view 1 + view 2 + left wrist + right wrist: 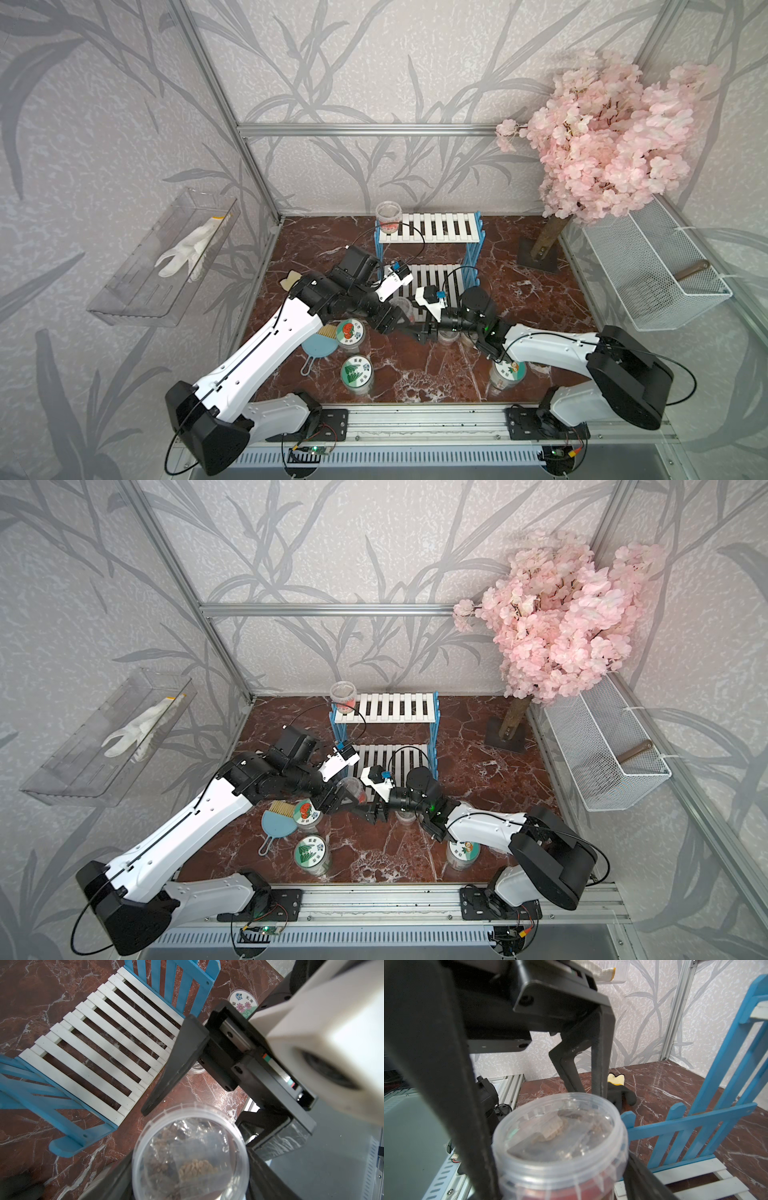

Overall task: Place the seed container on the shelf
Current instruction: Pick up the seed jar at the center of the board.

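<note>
Seed container (190,1147), clear — seeds inside, held by left end effector (191,1180)

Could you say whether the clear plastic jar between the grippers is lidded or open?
Open: the clear plastic jar shows a bare threaded rim, seeds visible inside.

Counting now: one shelf (432,226), two tiers. Two lidless jars (388,215) and (401,306). At least four print-lidded jars (350,331), (356,371), (507,370), (244,1004); hidden ones uncounted. Two gloves (183,253) and (623,1093). One dustpan (318,345), one brush (328,330), one clear tray (137,299), one mesh basket (623,257), one blossom tree (602,137).
</note>
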`<state>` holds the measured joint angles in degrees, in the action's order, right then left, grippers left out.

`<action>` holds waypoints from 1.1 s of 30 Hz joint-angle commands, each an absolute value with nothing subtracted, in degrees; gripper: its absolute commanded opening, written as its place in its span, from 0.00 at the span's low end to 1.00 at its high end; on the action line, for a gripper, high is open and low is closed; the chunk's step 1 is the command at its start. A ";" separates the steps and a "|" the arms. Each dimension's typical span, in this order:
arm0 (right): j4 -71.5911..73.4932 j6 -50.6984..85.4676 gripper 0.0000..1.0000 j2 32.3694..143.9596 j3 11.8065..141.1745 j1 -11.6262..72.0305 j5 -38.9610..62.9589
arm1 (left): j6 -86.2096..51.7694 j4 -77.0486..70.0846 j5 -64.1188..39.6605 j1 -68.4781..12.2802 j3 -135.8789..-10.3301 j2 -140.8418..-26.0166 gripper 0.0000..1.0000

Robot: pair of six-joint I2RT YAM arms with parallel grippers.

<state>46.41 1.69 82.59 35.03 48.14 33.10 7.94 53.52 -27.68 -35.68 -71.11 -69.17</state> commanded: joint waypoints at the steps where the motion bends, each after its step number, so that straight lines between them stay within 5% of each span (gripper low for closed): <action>1: 45.59 1.79 0.78 82.35 37.48 48.57 33.31 | 8.44 55.29 -27.21 -35.64 -72.69 -69.52 0.76; 33: 55.45 7.69 0.65 83.19 32.70 48.87 28.87 | -4.48 44.58 -20.31 -34.11 -67.04 -64.01 1.00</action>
